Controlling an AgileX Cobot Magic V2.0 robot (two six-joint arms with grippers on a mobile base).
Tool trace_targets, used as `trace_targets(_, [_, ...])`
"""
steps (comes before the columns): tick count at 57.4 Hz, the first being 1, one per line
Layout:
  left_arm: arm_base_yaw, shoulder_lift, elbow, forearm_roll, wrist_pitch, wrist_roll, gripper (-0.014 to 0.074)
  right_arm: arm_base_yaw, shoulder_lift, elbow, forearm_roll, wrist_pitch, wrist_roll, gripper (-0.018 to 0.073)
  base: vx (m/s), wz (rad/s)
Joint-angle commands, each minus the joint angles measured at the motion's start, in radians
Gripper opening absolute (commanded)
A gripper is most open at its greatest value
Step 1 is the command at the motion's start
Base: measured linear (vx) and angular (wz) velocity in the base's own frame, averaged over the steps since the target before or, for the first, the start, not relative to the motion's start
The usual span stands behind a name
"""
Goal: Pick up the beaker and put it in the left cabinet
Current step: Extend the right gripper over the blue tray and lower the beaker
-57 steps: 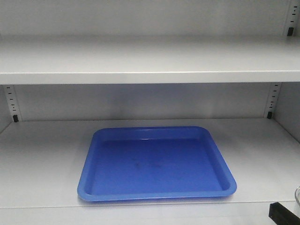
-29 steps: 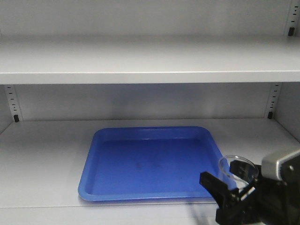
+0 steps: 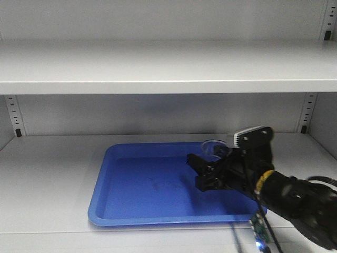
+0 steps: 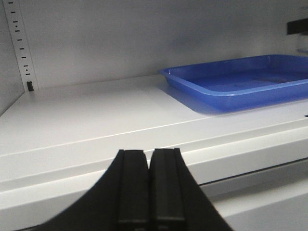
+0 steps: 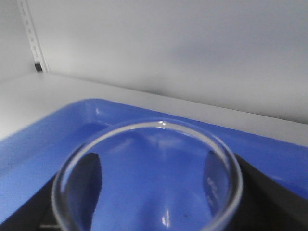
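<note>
Blue plastic tray [image 3: 158,184] sits lower centre on the pale grey cabinet shelf [image 3: 47,179]. Right of centre, black right gripper [image 3: 210,168] clamps the small clear glass beaker [image 3: 215,148] above it. Risk: glass slipping, or clipping the tray's rim. Left gripper [image 4: 149,187]: pressed together, empty.

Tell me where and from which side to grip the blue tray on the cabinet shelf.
Grip the blue tray by its raised front rim, coming from the open cabinet front. That lip sits nearest the shelf edge, while the right tool holding the beaker hangs over the tray's right side.
</note>
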Motion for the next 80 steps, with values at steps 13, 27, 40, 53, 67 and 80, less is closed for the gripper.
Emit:
trace_targets(13, [-0.006, -0.018, 0.016, -0.008, -0.083, -0.003, 0.0001, -0.007, 0.131, -0.173, -0.034, -0.077, -0.011, -0.0003, 0.0, 0.0])
trace_targets(27, [-0.006, -0.018, 0.016, -0.008, -0.083, -0.003, 0.0001, -0.007, 0.151, -0.171, -0.036, -0.072, -0.008, 0.0057, 0.0, 0.0])
trace_targets(40, [-0.006, -0.018, 0.016, -0.008, -0.083, -0.003, 0.0001, -0.007, 0.151, -0.17, -0.036, -0.075, 0.0, 0.0274, 0.0, 0.0])
trace_targets(53, [-0.006, -0.018, 0.016, -0.008, -0.083, -0.003, 0.0001, -0.007, 0.151, -0.17, -0.028, -0.077, 0.0, 0.0575, 0.0, 0.0])
trace_targets(67, [-0.006, -0.018, 0.016, -0.008, -0.083, -0.003, 0.0001, -0.007, 0.117, -0.17, -0.028, -0.077, 0.0, 0.0683, 0.0, 0.0])
trace_targets(80, [-0.006, -0.018, 0.016, -0.008, -0.083, -0.003, 0.0001, -0.007, 0.032, -0.17, -0.028, -0.072, 0.0, 0.0642, 0.0, 0.0])
